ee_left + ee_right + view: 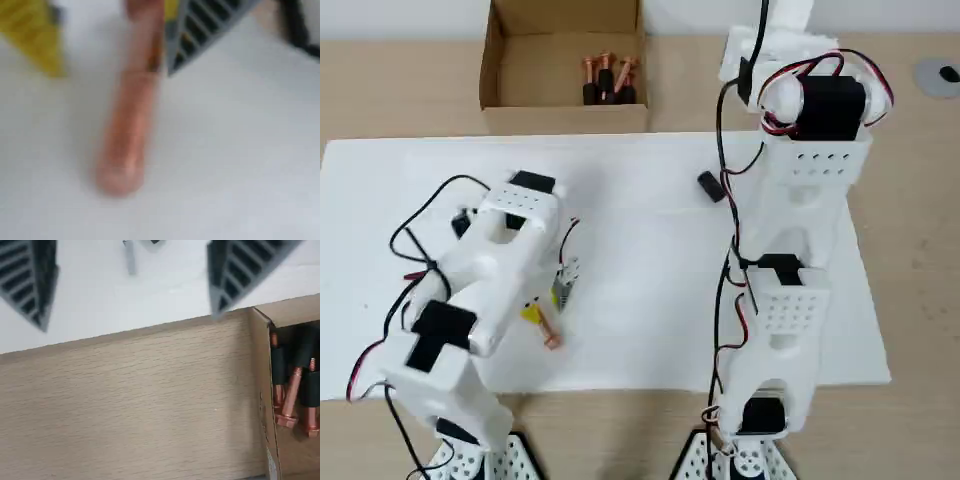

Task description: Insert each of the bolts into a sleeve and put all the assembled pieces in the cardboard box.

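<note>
The left gripper hung low over the white sheet with its fingers parted around a copper bolt. The grey ribbed finger lay against the bolt's side, while the yellow one stood apart from it. The bolt lay flat on the sheet near its front edge. A lone black sleeve lay farther back on the sheet, well apart from the bolt. The right gripper was wide open and held nothing, hanging over the edge of the sheet and the wooden table just beside the cardboard box. Inside the box lay four assembled pieces — copper bolts in black sleeves.
</note>
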Tool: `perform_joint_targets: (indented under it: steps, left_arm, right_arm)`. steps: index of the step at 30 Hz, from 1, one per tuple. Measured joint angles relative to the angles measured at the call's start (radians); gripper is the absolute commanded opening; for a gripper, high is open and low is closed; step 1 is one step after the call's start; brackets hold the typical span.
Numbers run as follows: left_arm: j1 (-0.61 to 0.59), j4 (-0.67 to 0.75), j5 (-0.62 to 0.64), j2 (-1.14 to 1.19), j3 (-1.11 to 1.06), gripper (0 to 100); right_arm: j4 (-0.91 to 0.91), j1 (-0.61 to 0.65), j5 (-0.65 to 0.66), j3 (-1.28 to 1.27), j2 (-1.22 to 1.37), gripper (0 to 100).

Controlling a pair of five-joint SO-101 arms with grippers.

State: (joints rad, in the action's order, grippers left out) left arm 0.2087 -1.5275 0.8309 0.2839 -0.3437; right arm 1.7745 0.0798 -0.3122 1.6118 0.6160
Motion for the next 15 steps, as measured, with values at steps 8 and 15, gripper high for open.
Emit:
perform_joint_targets:
  steps: [8, 15]
  left_arm:
    - [0.005, -0.006, 0.003, 0.078, 0.103, 1]
    - [-0.011, -0.137, -0.100, 0.083, 0.252, 1]
  right_arm:
    - [0.000, 0.000, 0.000, 0.000, 0.000, 24.9]
    - [0.000, 0.000, 0.000, 0.000, 0.000, 24.9]
